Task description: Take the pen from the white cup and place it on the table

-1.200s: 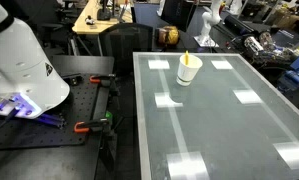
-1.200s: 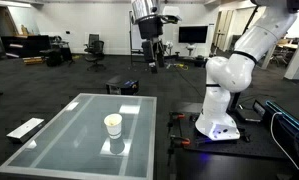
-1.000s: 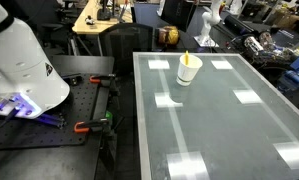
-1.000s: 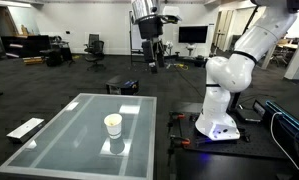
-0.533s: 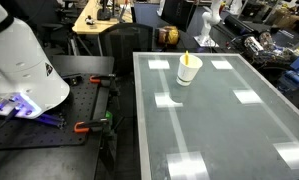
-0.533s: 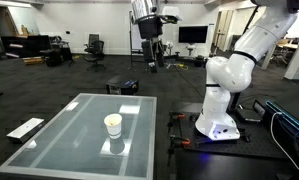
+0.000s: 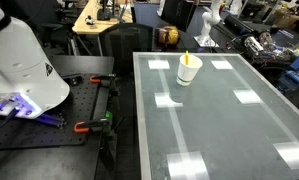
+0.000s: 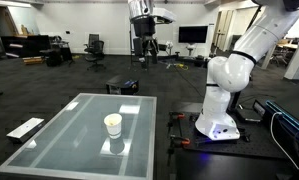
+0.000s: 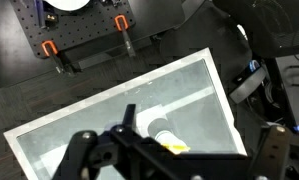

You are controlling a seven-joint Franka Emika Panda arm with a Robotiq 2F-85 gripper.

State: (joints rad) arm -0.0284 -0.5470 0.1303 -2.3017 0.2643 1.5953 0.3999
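The white cup (image 7: 189, 71) stands on the green glass table (image 7: 239, 130) near its far end, with the yellow pen (image 7: 186, 57) sticking out of its top. The cup (image 8: 113, 125) and table (image 8: 79, 140) show in both exterior views. My gripper (image 8: 143, 52) hangs high in the air, far above the table and the cup. In the wrist view the cup (image 9: 165, 133) with the pen's yellow end (image 9: 176, 147) lies far below, between the spread dark fingers of the gripper (image 9: 179, 165). The gripper is open and empty.
A black perforated bench (image 7: 84, 105) with orange clamps (image 9: 120, 24) adjoins the table beside the white robot base (image 7: 24, 60). A flat white object (image 8: 26, 128) lies on the floor beside the table. Desks, chairs and equipment stand beyond the far end.
The gripper has shifted slightly sideways high above the table. The cup and pen have not moved.
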